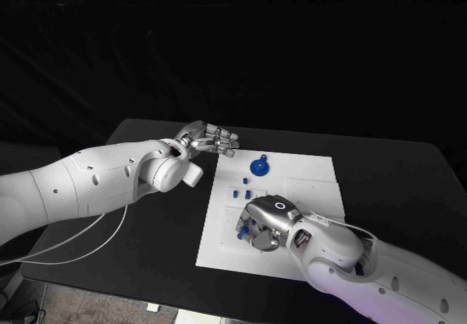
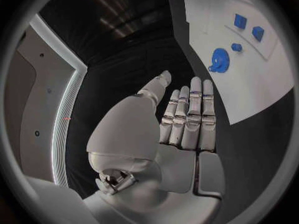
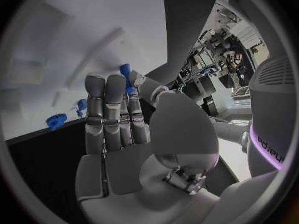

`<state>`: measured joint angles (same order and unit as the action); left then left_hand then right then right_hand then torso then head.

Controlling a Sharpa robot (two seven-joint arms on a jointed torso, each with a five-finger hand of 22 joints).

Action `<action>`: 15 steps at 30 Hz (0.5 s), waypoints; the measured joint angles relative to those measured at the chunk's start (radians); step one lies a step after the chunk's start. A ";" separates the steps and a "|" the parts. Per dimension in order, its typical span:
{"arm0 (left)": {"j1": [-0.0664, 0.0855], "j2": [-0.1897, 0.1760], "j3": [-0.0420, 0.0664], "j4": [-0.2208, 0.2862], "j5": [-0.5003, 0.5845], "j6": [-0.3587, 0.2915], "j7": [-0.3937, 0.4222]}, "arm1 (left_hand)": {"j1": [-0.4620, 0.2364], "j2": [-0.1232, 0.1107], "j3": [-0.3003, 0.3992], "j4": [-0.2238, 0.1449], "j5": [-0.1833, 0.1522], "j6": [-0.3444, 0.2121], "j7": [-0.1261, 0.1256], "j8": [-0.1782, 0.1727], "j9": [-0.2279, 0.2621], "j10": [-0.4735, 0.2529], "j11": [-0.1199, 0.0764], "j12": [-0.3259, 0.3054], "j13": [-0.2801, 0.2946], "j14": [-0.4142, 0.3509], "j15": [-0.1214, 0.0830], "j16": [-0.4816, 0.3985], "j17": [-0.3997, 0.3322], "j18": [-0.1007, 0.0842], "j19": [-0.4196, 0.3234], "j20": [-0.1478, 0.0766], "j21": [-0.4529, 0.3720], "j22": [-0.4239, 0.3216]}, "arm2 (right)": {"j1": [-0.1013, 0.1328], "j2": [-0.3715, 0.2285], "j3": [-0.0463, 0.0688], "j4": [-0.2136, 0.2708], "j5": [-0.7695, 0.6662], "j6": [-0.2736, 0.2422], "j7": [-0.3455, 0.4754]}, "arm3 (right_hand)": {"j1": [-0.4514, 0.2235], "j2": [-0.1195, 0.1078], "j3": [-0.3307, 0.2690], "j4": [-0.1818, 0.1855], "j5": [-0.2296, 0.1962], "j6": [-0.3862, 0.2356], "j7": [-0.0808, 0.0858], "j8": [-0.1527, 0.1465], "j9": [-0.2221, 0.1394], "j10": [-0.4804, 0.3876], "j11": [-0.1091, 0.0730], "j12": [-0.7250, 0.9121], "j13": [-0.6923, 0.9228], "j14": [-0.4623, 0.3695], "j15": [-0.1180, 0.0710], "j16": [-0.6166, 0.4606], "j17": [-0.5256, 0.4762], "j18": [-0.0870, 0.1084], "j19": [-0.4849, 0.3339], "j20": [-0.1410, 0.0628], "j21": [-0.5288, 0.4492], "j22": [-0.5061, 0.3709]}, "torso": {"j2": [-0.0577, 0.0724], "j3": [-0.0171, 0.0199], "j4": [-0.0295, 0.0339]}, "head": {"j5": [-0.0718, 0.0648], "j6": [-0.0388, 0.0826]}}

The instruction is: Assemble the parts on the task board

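Right now the right hand [image 3: 118, 119] pinches a small blue part [image 3: 125, 77] between thumb and fingertips over the near end of the task board [image 1: 301, 177], while the left hand [image 1: 207, 140] hangs empty, fingers straight and close together, beside the board's far left corner. The grip looks shallow, so the part could twist or drop if it meets the board off-square. Its long axis seems to run along the fingers, pointing outward, though its exact tilt is unclear.
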<state>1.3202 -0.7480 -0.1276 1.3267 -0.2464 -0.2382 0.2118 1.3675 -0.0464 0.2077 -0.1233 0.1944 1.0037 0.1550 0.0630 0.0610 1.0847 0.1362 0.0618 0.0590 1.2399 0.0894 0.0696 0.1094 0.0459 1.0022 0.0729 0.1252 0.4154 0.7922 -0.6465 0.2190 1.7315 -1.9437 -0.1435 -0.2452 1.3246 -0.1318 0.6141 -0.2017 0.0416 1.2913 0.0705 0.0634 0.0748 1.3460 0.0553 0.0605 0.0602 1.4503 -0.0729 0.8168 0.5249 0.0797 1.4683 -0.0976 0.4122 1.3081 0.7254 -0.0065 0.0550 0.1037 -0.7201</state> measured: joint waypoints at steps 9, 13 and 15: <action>0.000 0.000 0.000 0.000 0.000 0.001 -0.001 | 0.000 0.000 0.000 0.000 0.000 0.000 0.000 0.000 0.000 0.000 0.000 0.000 0.000 0.000 0.000 0.000 0.000 0.000 0.000 0.000 0.000 0.000 | 0.000 0.013 -0.001 -0.004 -0.012 0.007 -0.008 | 0.000 0.000 0.000 0.000 0.000 -0.001 0.000 -0.002 0.000 0.000 0.000 0.000 0.006 0.000 0.000 0.000 0.000 -0.002 0.000 0.000 0.000 0.000 | 0.000 -0.0013 0.0003 | 0.000 0.000; 0.000 0.002 0.000 0.000 0.000 0.001 -0.001 | 0.000 0.000 0.000 0.000 0.000 0.000 0.000 0.000 0.000 0.000 0.000 0.000 0.000 0.000 0.000 0.000 0.000 0.000 0.000 0.000 0.000 0.000 | 0.003 0.019 -0.008 -0.008 -0.011 0.009 -0.008 | 0.000 0.000 0.006 -0.003 0.002 -0.001 0.001 -0.004 0.000 0.000 0.000 -0.003 0.007 0.000 0.000 0.000 0.000 -0.003 0.000 0.000 -0.007 0.000 | 0.000 -0.0016 0.0005 | 0.000 0.000; 0.000 0.002 0.000 0.000 0.000 0.001 -0.001 | 0.000 0.000 0.000 0.000 0.000 0.000 0.000 0.000 0.000 0.000 0.000 0.000 0.000 0.000 0.000 0.000 0.000 0.000 0.000 0.000 0.000 0.000 | 0.005 0.022 -0.013 -0.009 -0.009 0.010 -0.008 | -0.002 -0.002 0.012 -0.007 0.010 -0.001 0.001 -0.005 0.000 0.000 0.000 -0.003 0.007 0.000 0.001 -0.004 -0.001 -0.004 0.000 0.000 -0.011 0.000 | 0.000 -0.0015 0.0005 | 0.000 -0.001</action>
<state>1.3202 -0.7461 -0.1277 1.3263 -0.2464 -0.2369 0.2104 1.3676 -0.0465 0.2077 -0.1233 0.1944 1.0037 0.1550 0.0630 0.0611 1.0847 0.1361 0.0618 0.0591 1.2399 0.0894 0.0696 0.1094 0.0459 1.0022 0.0729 0.1252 0.4152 0.7971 -0.6244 0.2058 1.7223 -1.9528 -0.1338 -0.2528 1.3226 -0.1333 0.6266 -0.2083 0.0515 1.2906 0.0711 0.0585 0.0749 1.3460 0.0553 0.0572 0.0671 1.4504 -0.0722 0.8125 0.5243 0.0761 1.4683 -0.0976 0.4008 1.3079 0.7249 -0.0081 0.0555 0.1038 -0.7209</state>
